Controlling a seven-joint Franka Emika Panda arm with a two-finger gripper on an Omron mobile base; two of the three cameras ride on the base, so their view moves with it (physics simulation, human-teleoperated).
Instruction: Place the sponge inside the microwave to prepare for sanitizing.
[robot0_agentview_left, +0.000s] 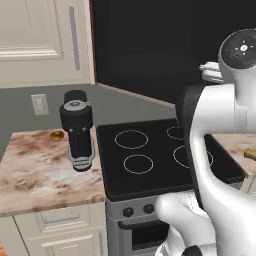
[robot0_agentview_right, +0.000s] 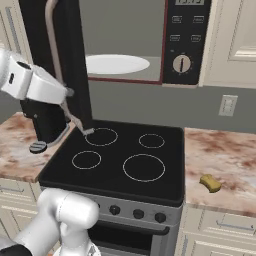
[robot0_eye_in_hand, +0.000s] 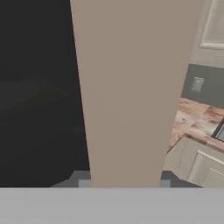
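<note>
The microwave (robot0_agentview_right: 185, 40) hangs above the stove with its door (robot0_agentview_right: 75, 60) swung wide to the left. Its cavity and white turntable (robot0_agentview_right: 116, 64) are exposed. My gripper (robot0_agentview_right: 68, 93) is at the door's beige-pink handle (robot0_agentview_right: 50, 35). In the hand view that handle (robot0_eye_in_hand: 131, 87) runs up between my fingertips (robot0_eye_in_hand: 83, 179), so the gripper (robot0_eye_in_hand: 124, 181) is shut on it. In the left base view the dark door (robot0_agentview_left: 150, 45) fills the top and my hand (robot0_agentview_left: 212, 71) sits at its right edge. The sponge (robot0_agentview_right: 210, 183), a small dull-yellow block, lies on the marble counter right of the stove.
A black stovetop (robot0_agentview_right: 120, 155) with several burner rings sits below the microwave. A black coffee machine (robot0_agentview_left: 77, 127) and a round amber disc (robot0_agentview_left: 56, 135) stand on the left counter (robot0_agentview_left: 40, 175). A wall outlet (robot0_agentview_right: 227, 105) is above the right counter (robot0_agentview_right: 225, 155).
</note>
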